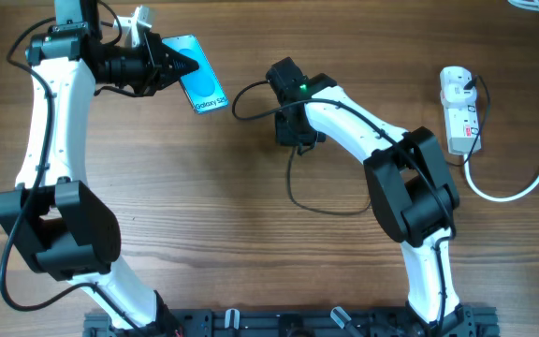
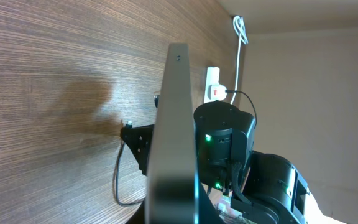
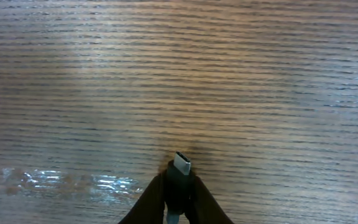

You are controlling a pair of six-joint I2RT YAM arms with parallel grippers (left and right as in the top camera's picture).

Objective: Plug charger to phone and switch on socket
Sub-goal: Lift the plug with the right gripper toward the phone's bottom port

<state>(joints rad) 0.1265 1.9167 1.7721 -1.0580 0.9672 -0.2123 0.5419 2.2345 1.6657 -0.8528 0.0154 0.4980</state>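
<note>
Phone [image 1: 200, 77]: teal-blue screen, white band. Socket [image 1: 459, 110]: white, red switch mark. Charger [image 3: 179, 177]: black, silver tip. Bench [image 1: 204, 206]: brown wood grain.

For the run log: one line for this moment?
left gripper shut on phone | right gripper shut on charger plug, apart from phone | socket untouched

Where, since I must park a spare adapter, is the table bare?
Bare wood: front middle, between the left arm and the charger loop; also the back, between the right claw and the socket. Crowded: the phone in the left claw, and the white cord beside the socket.
</note>
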